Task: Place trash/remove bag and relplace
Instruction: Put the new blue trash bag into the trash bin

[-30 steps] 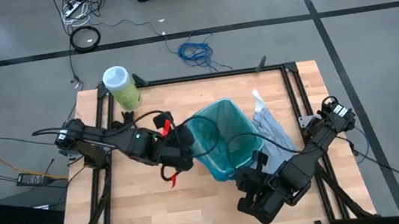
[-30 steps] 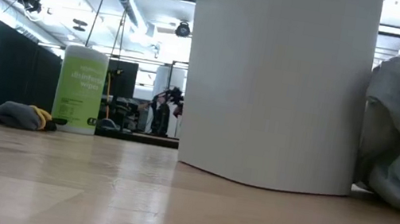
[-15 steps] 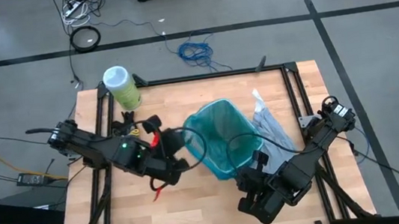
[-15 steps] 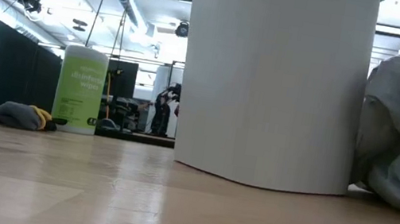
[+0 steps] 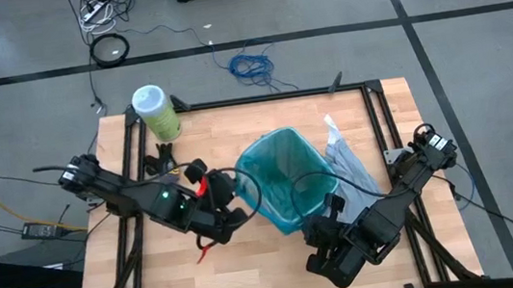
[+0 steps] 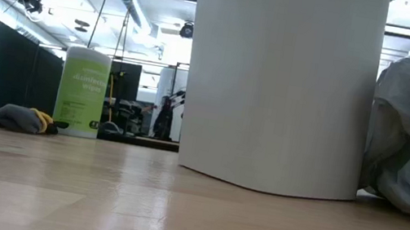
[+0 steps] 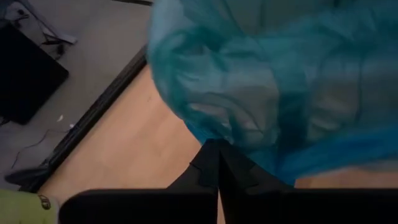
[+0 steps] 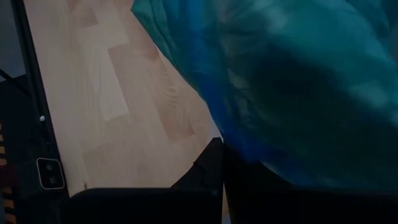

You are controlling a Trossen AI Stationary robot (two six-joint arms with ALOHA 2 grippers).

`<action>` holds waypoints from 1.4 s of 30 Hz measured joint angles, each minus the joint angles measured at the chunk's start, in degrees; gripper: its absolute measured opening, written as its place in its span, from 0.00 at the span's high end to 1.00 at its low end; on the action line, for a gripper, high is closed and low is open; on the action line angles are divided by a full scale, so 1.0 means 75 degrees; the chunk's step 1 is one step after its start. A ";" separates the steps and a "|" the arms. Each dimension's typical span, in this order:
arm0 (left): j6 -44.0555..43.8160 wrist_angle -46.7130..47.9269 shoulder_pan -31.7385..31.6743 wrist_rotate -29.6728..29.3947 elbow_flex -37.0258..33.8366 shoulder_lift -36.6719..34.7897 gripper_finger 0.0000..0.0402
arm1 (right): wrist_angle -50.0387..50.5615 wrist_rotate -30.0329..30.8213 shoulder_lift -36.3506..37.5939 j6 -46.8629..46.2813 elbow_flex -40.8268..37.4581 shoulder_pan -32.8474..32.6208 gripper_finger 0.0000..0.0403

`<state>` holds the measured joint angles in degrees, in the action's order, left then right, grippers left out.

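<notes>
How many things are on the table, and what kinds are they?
Bins: 1, the white bin lined with the teal-green bag
Bags: 2, that teal-green bag and the crumpled grey-white bag beside the bin
Wipes tubs: 1, green with a white lid
Cloths: 1, the grey and yellow cloth
Total: 5

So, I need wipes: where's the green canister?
High view: the green wipes canister stands at the table's far left corner, behind the left arm.
</notes>
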<state>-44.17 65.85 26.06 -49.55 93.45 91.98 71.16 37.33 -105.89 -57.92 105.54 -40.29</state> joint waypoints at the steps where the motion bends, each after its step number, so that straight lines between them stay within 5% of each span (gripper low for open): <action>1: 0.0001 -0.0007 0.0018 0.0024 -0.0091 0.0003 0.99 | 0.0006 0.0002 0.0000 0.0001 0.0000 0.0000 1.00; 12: 0.1821 0.0170 -0.0022 0.0936 -0.0250 -0.0009 0.69 | 0.0027 -0.0001 0.0000 -0.0011 0.0000 -0.0003 1.00; 18: 0.2226 0.0360 -0.0006 0.1006 0.0037 -0.0015 0.51 | 0.0027 -0.0001 0.0000 -0.0005 0.0003 -0.0003 1.00; 24: 0.1637 0.0807 0.0088 0.1589 0.1092 -0.0017 0.46 | 0.0078 -0.0001 0.0002 -0.0005 0.0003 -0.0003 1.00; 30: 0.0038 0.0499 0.0379 0.1237 0.2169 -0.0044 0.46 | 0.0111 0.0002 0.0003 -0.0005 -0.0013 -0.0003 1.00; 33: 0.0973 -0.1072 0.0677 0.1029 0.2125 -0.0044 0.50 | 0.0122 0.0019 0.0006 -0.0093 -0.0163 -0.0003 1.00; 37: 0.2002 -0.2615 0.0845 0.1274 0.1581 0.0030 0.67 | 0.0107 0.0039 0.0015 -0.0377 -0.0391 -0.0009 1.00; 42: 0.1809 -0.3056 0.0855 0.1361 0.0612 0.0044 0.92 | 0.0033 -0.0005 0.0015 -0.0437 -0.0402 -0.0002 1.00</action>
<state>-30.61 42.94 32.47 -39.34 98.04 92.31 71.41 37.29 -105.78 -61.19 102.52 -40.31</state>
